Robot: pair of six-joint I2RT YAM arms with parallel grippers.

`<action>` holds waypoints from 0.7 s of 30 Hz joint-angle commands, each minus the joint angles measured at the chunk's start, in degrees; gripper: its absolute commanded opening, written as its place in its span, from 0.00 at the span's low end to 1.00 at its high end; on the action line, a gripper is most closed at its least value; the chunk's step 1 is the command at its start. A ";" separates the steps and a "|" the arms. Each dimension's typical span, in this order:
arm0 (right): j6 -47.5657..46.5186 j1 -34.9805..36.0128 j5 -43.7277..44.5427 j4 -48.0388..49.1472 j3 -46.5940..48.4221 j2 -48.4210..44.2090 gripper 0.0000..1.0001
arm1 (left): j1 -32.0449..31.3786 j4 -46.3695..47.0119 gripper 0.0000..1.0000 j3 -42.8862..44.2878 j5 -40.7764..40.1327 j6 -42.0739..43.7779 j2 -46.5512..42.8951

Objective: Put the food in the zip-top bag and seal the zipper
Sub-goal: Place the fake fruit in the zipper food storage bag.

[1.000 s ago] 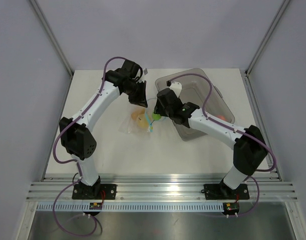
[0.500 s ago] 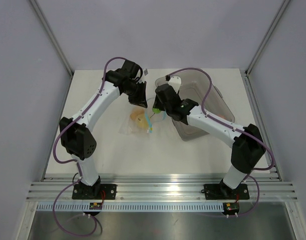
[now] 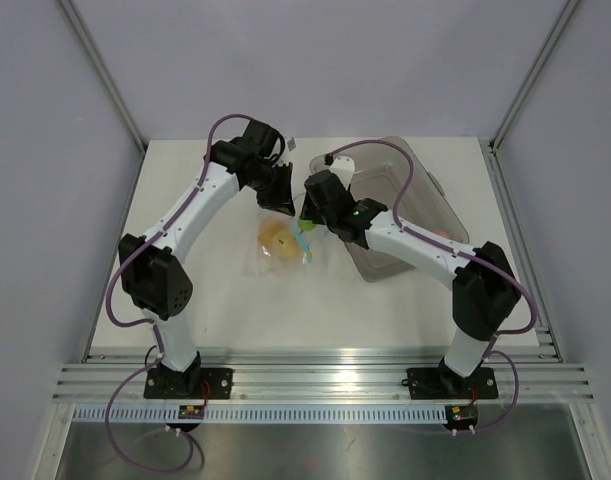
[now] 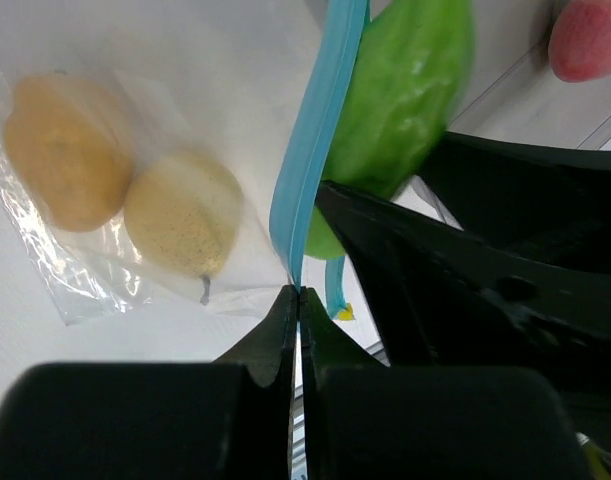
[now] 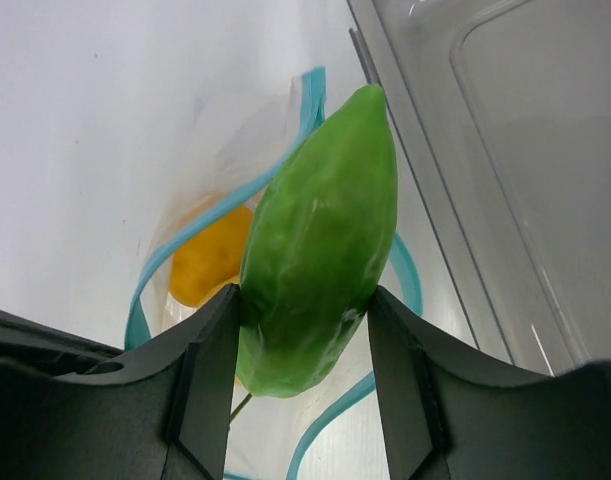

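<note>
The clear zip-top bag (image 3: 270, 258) lies mid-table with an orange food (image 4: 60, 150) and a yellow lemon-like food (image 4: 185, 225) inside. My left gripper (image 4: 298, 292) is shut on the light blue zipper (image 4: 315, 130) and holds that edge up. My right gripper (image 5: 303, 295) is shut on the elongated green food (image 5: 320, 230) and holds it right at the bag's open mouth, whose zipper (image 5: 145, 290) loops around it. From above, the green food (image 3: 308, 222) sits between the left gripper (image 3: 282, 205) and the right gripper (image 3: 307, 215). A red-pink food (image 4: 588, 38) lies beyond.
The grey translucent tray (image 3: 425, 190) stands just right of the bag, and its wall (image 5: 505, 150) is close beside my right gripper. The two arms nearly touch over the bag. Metal frame posts stand at the table's back corners.
My right gripper has moved slightly left and away from me with the green food, still at the bag's mouth. The bag has shifted a little. The left gripper has stayed put.
</note>
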 commanded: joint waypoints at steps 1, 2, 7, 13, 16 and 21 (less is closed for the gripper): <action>1.32 1.17 -2.77 2.15 0.00 2.00 0.52 | 0.27 1.63 0.00 1.51 2.65 -0.56 -3.61; 1.24 1.17 -3.47 2.15 0.09 2.09 0.61 | 0.27 1.89 0.00 1.43 2.74 -0.56 -3.78; 0.53 1.26 -4.80 0.40 -0.08 -0.62 0.96 | 0.35 2.16 0.00 1.34 2.65 -0.91 -3.43; -1.22 0.39 1.52 -2.94 -2.72 -8.44 0.91 | 0.88 2.25 0.00 1.86 2.83 -1.09 -3.43; 0.00 -2.07 1.10 -3.21 -5.26 -12.31 0.78 | 1.23 2.24 0.00 1.78 3.09 -1.09 -3.52; 1.15 -5.95 -2.33 -3.82 -8.52 -14.17 0.26 | 1.50 2.25 0.00 2.30 3.71 -1.26 -3.78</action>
